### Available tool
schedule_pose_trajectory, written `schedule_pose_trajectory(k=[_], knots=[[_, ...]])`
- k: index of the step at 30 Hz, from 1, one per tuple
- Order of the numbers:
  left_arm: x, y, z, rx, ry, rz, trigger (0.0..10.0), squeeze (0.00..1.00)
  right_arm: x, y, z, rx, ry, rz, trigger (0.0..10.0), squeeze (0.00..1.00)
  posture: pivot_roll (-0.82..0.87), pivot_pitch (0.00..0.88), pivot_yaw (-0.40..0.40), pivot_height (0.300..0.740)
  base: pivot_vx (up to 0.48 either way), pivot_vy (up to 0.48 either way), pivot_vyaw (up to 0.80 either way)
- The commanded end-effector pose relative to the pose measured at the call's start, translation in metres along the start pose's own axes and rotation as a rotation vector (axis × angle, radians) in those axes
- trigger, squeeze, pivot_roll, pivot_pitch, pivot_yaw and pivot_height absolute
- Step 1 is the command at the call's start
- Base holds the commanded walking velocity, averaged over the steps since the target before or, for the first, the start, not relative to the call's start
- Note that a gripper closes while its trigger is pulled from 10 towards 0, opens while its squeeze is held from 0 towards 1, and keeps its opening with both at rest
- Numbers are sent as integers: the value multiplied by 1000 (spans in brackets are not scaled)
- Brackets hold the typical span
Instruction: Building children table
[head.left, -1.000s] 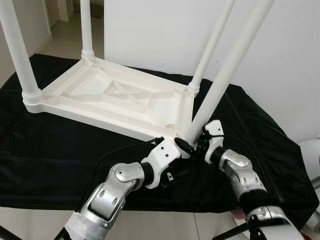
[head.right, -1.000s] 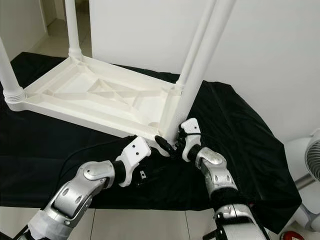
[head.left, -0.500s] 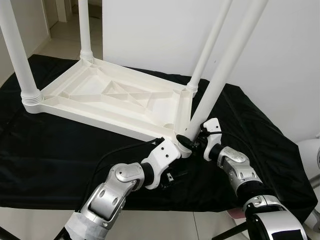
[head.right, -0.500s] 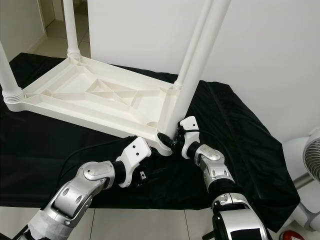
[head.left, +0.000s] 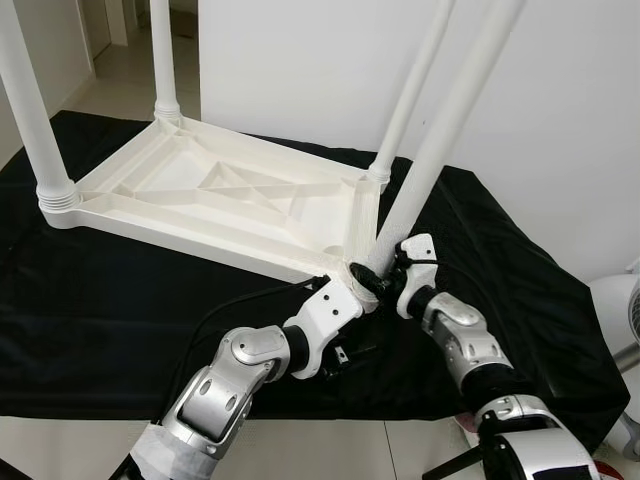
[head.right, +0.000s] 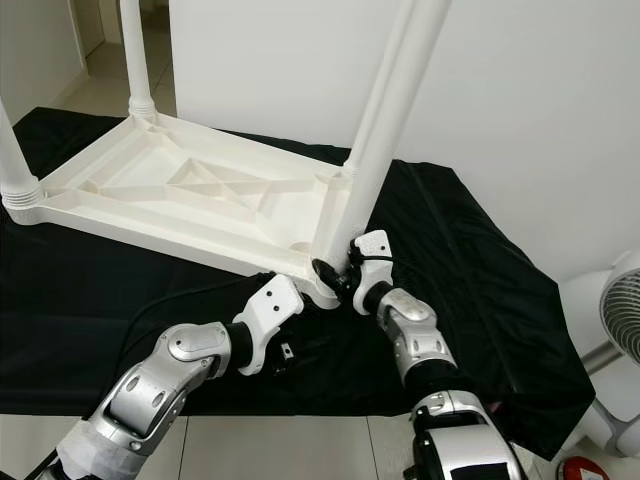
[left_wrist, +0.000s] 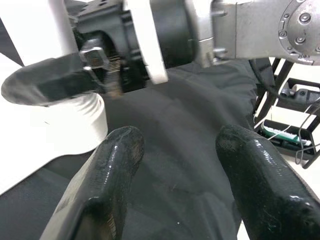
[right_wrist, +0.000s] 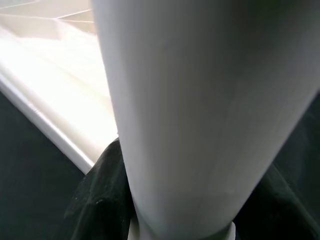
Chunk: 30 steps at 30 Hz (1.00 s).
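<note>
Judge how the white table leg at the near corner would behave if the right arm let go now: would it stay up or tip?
Probably stay up. The near leg stands upright, like the three other ones, so it looks seated. The right tool grips its base.

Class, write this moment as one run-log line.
right claw: shut on fourth leg base | left claw: open, beside | tabletop: upside down on black cloth
</note>
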<state>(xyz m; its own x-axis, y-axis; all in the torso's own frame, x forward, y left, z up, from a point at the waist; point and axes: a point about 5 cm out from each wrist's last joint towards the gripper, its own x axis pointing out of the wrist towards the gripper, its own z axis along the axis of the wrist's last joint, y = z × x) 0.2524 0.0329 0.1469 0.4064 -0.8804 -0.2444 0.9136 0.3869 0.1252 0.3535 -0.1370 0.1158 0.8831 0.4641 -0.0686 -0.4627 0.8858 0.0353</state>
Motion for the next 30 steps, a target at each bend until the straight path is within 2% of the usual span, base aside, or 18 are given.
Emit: schedule_pose_trajectory(k=[1,4,8,11,14,15,18,19,23,24,25,26,30], knots=[[3,-4,3,5,-7,5,10000,0,-6,-6,-13,-5,71,-60,10000,0,34,0,-157,740,0,0,0],[4,-4,3,5,-7,-3,10000,0,-6,3,-10,51,41,-216,10000,0,23,0,-149,740,0,0,0],[4,-5,3,4,-7,-8,10000,0,-7,11,-10,70,34,-277,10000,0,23,0,-148,740,0,0,0],[5,-6,3,4,-7,-13,10000,0,-12,34,-10,82,43,-388,10000,0,21,0,-148,740,0,0,0],[5,-6,3,3,-7,-14,10000,0,-14,41,-8,91,43,-402,10000,0,21,0,-148,740,0,0,0],[5,-6,3,2,-7,-15,10000,0,-15,50,-6,102,41,-394,10000,0,21,0,-148,740,0,0,0],[5,-6,3,2,-7,-16,10000,0,-16,55,-4,111,41,-386,10000,0,21,0,-148,740,0,0,0],[5,-7,3,1,-6,-17,10000,0,-18,62,-2,113,37,-361,10000,0,22,0,-147,740,0,0,0],[5,-7,2,0,-4,-17,10000,0,-21,66,0,109,40,-355,10000,0,21,0,-147,740,0,0,0],[5,-7,2,0,-4,-17,10000,0,-22,63,0,104,44,-366,10000,871,20,0,-148,740,0,0,0],[5,-7,2,0,-4,-17,10000,0,-22,63,0,104,44,-366,10000,871,20,0,-148,740,0,0,0],[5,-7,2,0,-4,-17,10000,0,-23,61,0,103,45,-373,10000,1000,23,0,-149,740,0,0,0],[5,-7,2,0,-5,-14,10000,0,-24,53,2,101,26,-364,10000,1000,25,0,-153,740,0,0,0]])
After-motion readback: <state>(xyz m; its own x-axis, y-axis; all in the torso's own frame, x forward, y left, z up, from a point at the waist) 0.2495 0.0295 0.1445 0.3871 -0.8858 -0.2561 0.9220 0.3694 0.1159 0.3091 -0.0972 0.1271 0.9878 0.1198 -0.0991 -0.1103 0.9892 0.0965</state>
